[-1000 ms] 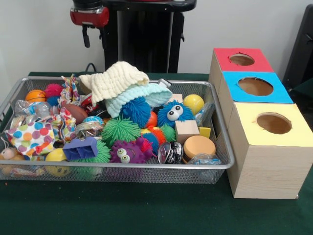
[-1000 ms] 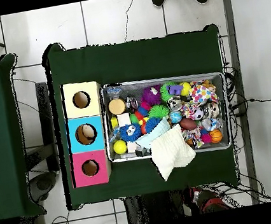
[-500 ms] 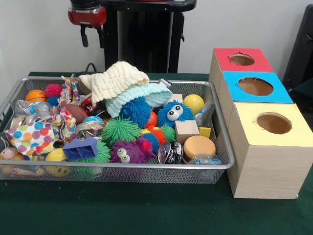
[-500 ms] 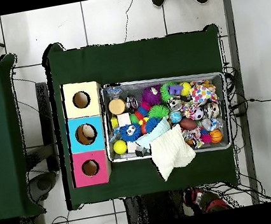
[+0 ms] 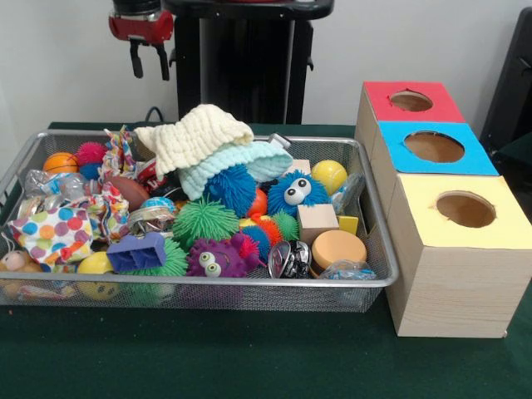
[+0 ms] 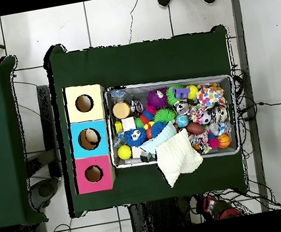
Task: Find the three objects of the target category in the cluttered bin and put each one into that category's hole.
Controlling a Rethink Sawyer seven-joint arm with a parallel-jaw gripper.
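The cluttered bin (image 5: 249, 283) is a silver wire-mesh basket on the green table, full of toys; it also shows in the overhead view (image 6: 164, 81). A cream knitted cloth (image 5: 195, 133) hangs over its far rim, on a pale blue cloth (image 5: 241, 160). Inside lie a blue fuzzy ball with eyes (image 5: 295, 193), a purple one (image 5: 214, 258), a green spiky ball (image 5: 204, 220), a yellow ball (image 5: 329, 174), a wooden cube (image 5: 317, 221) and a tan disc (image 5: 337, 248). My gripper (image 5: 148, 65) hangs high behind the bin's far left part, open and empty.
Three wooden boxes with holes stand in a row right of the bin: red top (image 5: 411, 101), blue top (image 5: 432, 147), yellow top (image 5: 465, 212). A polka-dot cloth (image 5: 54, 229) and an orange ball (image 5: 60, 162) lie at the bin's left end. The black pedestal (image 5: 241, 58) stands behind.
My gripper has moved to the picture's left in the front view, away from the bin. Nothing in the bin has moved.
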